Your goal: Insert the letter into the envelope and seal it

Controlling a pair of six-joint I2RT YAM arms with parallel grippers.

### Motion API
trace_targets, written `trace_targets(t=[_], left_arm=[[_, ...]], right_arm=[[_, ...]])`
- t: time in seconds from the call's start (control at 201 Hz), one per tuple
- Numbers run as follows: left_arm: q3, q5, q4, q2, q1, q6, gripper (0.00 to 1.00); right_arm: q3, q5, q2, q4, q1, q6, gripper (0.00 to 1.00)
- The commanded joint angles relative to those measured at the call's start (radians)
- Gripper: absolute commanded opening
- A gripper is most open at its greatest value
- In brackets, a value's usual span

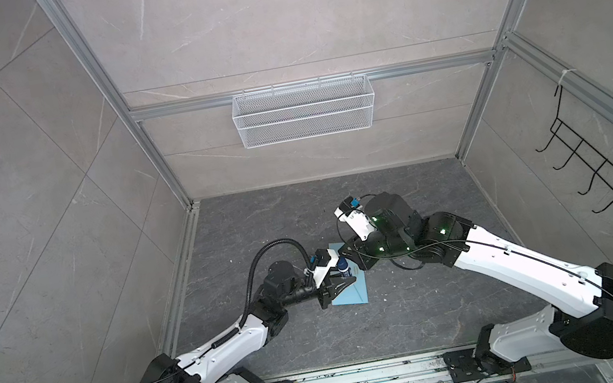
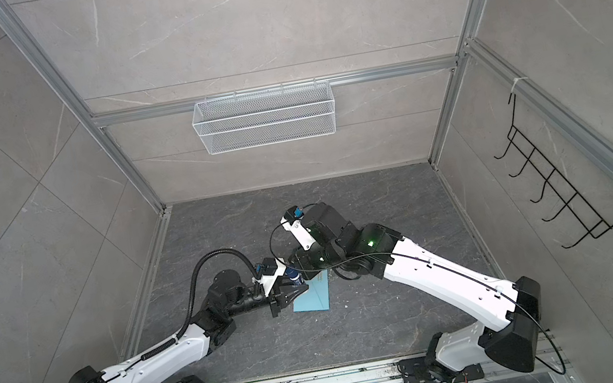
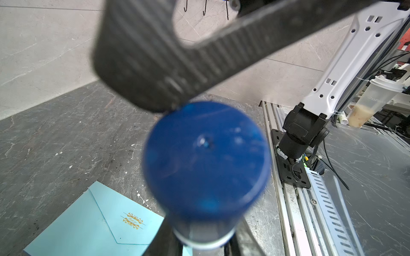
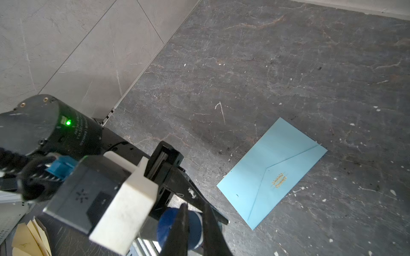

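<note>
Stretches in low from the left, forearm near level, and pinches with the left gripper (image 1: 346, 277) the pale body of a blue-capped tube (image 3: 206, 159), cap end turned toward the left wrist camera and filling much of that view. Arches over from the right, elbow raised, wrist bent down, with the right gripper (image 1: 344, 258) set at the same cap: rests one ribbed finger (image 3: 177, 66) against the cap's rim. Jaws narrow about the cap in the right wrist view; cannot tell whether clamped or only touching.

Flat on the dark stone tabletop (image 1: 421, 308), below and beside both grippers: the envelope (image 4: 270, 172), flap folded down, small gold print near its point. Far corner hidden under the right wrist in both top views, left edge under the left fingers.

On the back wall, a white mesh basket (image 1: 304, 110); on the right wall, a black wire hook rack (image 1: 607, 184), both well apart.
</note>
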Motion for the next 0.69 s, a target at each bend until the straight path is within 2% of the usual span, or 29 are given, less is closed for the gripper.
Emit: trace_targets(t=[0.0, 0.234, 0.373, 0.483, 0.543, 0.687], left_arm=[[0.046, 0.008, 0.058, -0.018, 0.004, -0.014, 0.00], [0.056, -0.009, 0.059, -0.028, 0.004, -0.019, 0.00], [0.059, -0.005, 0.056, -0.019, 0.005, -0.017, 0.00], [0.060, 0.000, 0.055, -0.011, 0.004, -0.021, 0.00], [0.058, -0.004, 0.051, -0.008, 0.004, -0.018, 0.00], [0.061, -0.005, 0.065, 0.003, 0.004, -0.024, 0.00]], right_arm=[[-0.039, -0.002, -0.016, -0.040, 0.015, 0.016, 0.13], [-0.088, 0.072, -0.008, -0.064, 0.074, 0.031, 0.11], [-0.109, 0.201, -0.052, -0.055, 0.089, 0.074, 0.09], [-0.092, 0.289, -0.136, -0.013, 0.088, 0.065, 0.03], [-0.091, 0.273, -0.178, 0.034, 0.088, 0.051, 0.01], [-0.095, 0.137, -0.201, 0.132, 0.089, 0.058, 0.00]])
